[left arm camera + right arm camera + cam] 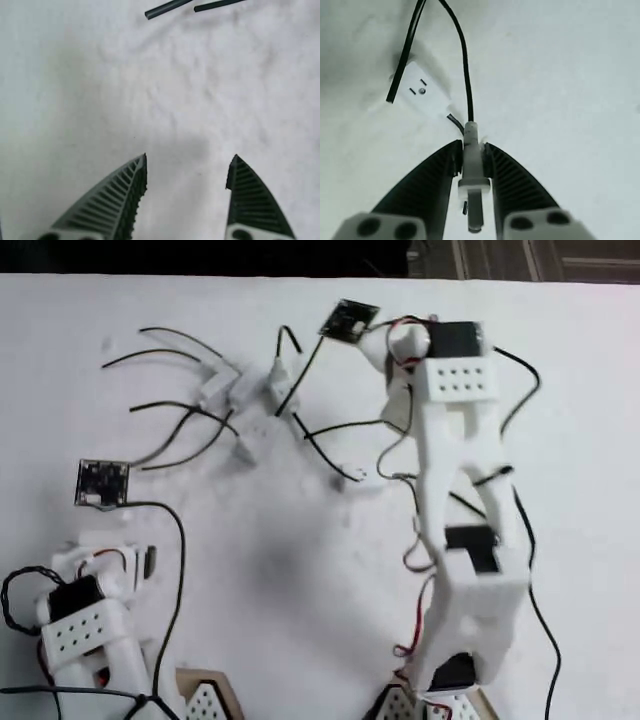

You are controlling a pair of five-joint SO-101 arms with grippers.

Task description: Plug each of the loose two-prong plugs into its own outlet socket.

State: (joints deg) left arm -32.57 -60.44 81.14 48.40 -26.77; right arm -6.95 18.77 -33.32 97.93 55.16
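**A:** How far along is the plugging-in?

**B:** Early on, I judge. The right hand [471, 147] is clamped on one white plug [471, 167] and grips its body from both sides. The plug's black cord [462, 55] runs out past the fingertips.

**A:** Is that plug in anything?

**B:** No. A white socket [422, 91] lies face up on the desk [560, 75] just past the fingertips, with nothing in its slots. Plug and socket are near each other but apart.

**A:** Where is this on the desk?

**B:** On the far side. The right arm [455, 430] stretches out there, and its end sits just right of a heap of white pieces [250, 405] tangled with black cords.

**A:** Are any of those pieces already joined?

**B:** I cannot tell. They lie too close together to see which are plugs, which are sockets, or whether any pair is mated.

**A:** And the left hand?

**B:** The left hand [189, 159] is spread apart and holds nothing. It sits over the desk at the near left, with two loose cord ends [165, 9] lying beyond it.

**A:** So what is left to do?

**B:** As far as I can see, nearly all of it. The held plug has to be lined up with a socket and pushed home. After that, each other loose plug in the heap needs a socket of its own.
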